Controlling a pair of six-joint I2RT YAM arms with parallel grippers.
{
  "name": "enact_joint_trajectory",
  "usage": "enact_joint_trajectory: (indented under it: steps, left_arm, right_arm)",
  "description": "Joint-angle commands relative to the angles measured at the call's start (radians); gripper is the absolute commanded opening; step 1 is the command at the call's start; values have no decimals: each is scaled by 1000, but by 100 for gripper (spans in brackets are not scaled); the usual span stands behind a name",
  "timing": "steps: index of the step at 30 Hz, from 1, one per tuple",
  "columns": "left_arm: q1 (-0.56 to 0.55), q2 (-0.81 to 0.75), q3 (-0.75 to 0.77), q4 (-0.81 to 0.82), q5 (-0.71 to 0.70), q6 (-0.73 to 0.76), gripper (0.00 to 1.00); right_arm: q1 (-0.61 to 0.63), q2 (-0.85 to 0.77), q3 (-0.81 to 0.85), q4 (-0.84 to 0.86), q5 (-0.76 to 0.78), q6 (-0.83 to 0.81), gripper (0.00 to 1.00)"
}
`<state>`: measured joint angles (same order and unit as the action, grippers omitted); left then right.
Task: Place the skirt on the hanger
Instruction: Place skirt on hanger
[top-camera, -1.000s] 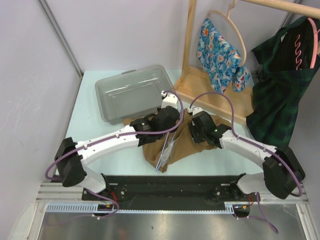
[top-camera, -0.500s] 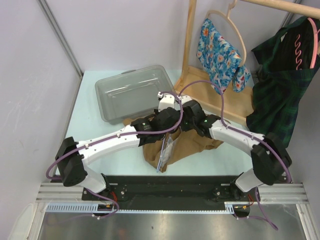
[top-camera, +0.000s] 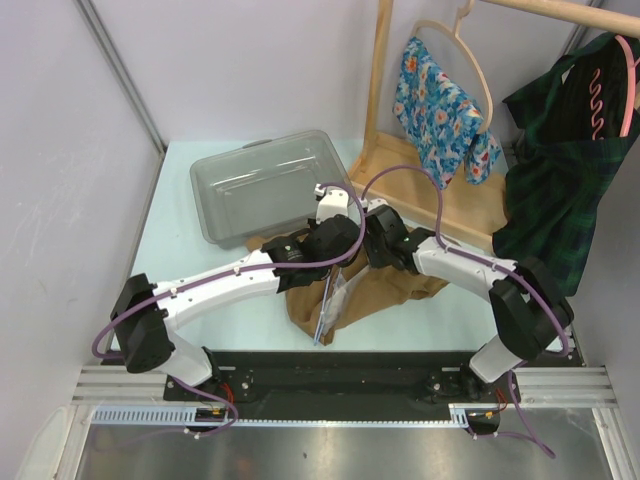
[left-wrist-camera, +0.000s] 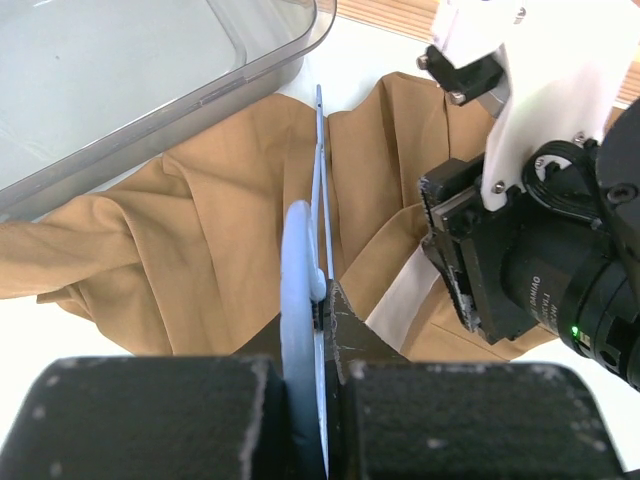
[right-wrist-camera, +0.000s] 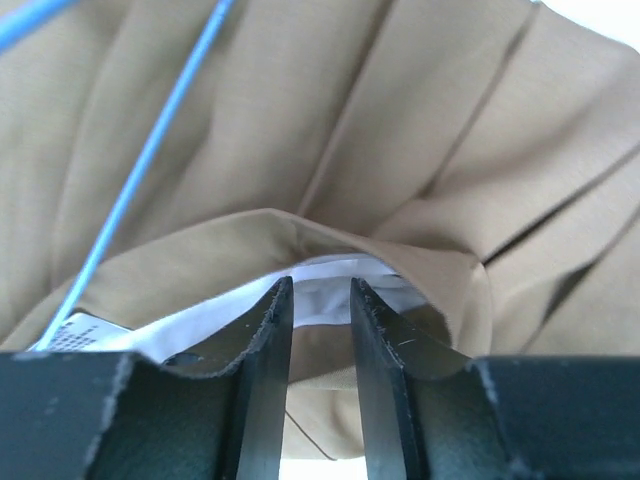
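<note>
My left gripper (left-wrist-camera: 322, 305) is clenched tight on the blue hanger (left-wrist-camera: 319, 170), low centre in the left wrist frame. The hanger's thin edge runs straight up the picture over the tan skirt (top-camera: 395, 290). From the top camera the skirt lies crumpled on the table (top-camera: 185, 260) in the middle of the frame. One corner of it is tucked against the near rim of the clear bin (top-camera: 265, 185) at upper left. Both arms meet over the cloth.

The right gripper (right-wrist-camera: 320, 285) is nosed down at the waistband, bottom centre of its own view. The white lining shows right at the fingertips (right-wrist-camera: 275, 300), with pleats fanning up behind. Its jaws stand a narrow gap apart, and I can't tell whether they've pinched any fabric. The hanger's blue line crosses the upper left of that frame. The wooden rack (top-camera: 375, 90) stands upper right, with a floral garment (top-camera: 440, 110) hanging from it.
</note>
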<state>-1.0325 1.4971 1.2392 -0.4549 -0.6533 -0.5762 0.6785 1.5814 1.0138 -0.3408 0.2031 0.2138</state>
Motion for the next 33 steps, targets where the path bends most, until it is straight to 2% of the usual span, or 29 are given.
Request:
enact_joint_trajectory:
  steps: [1,10,17,27,30,33]
  left_arm:
    - [5,-15,13,30,-5,-16,0]
    - [3,-9,8,42,4,-10,0]
    - [3,-8,5,47,11,-1,0]
    - [5,-3,6,45,17,4,0]
    - [6,2,8,47,18,7,0]
    - [5,5,12,45,21,12,0]
  right_arm:
    - [0,-57,-21,-55,81,47,36]
    - [3,-144,-106,-60,102,119,50]
    - [-7,-113,-110,0,76,176,51]
    - [7,-46,-106,86,116,199,45]
    - [7,-18,-101,82,148,211,40]
    - [3,3,-100,71,171,220,29]
